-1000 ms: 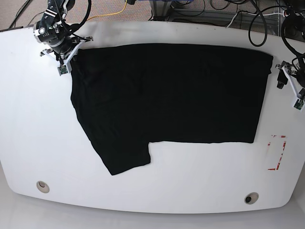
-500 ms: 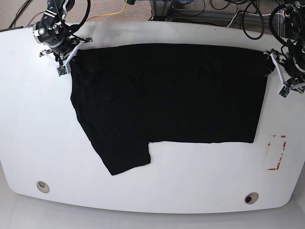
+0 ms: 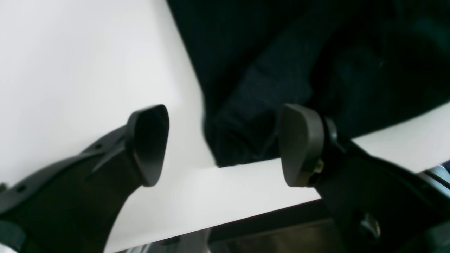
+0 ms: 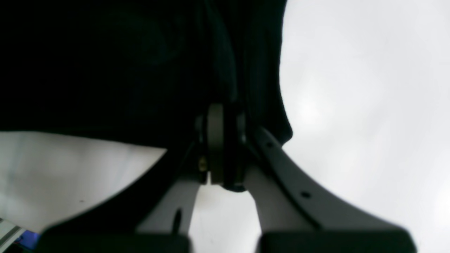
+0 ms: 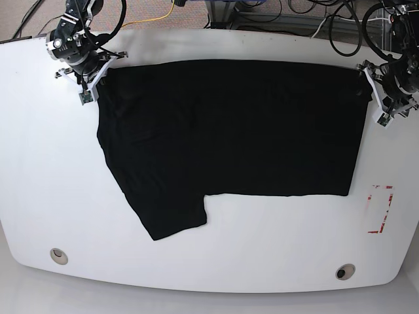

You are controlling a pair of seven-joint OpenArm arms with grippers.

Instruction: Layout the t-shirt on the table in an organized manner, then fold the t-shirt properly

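Observation:
The black t-shirt [image 5: 229, 131] lies spread flat on the white table [image 5: 52, 183], with one sleeve pointing toward the front left. My right gripper [image 5: 101, 75] is at the shirt's far left corner. In the right wrist view it [image 4: 221, 151] is shut, with black cloth [image 4: 140, 70] pinched between its fingers. My left gripper [image 5: 368, 91] is at the shirt's far right corner. In the left wrist view it [image 3: 225, 144] stands open, and the hemmed corner [image 3: 246, 116] lies between the two fingers, touched by neither.
A red tape rectangle [image 5: 380, 209] marks the table at the right. Two metal-ringed holes [image 5: 59, 255] [image 5: 345, 271] sit near the front edge. Cables [image 5: 262, 13] run behind the table. The table's far edge [image 3: 246, 196] is just behind the left gripper.
My left gripper has moved down and inward from the table's right edge to the shirt's far right corner, staying open. The right gripper and the shirt have not moved.

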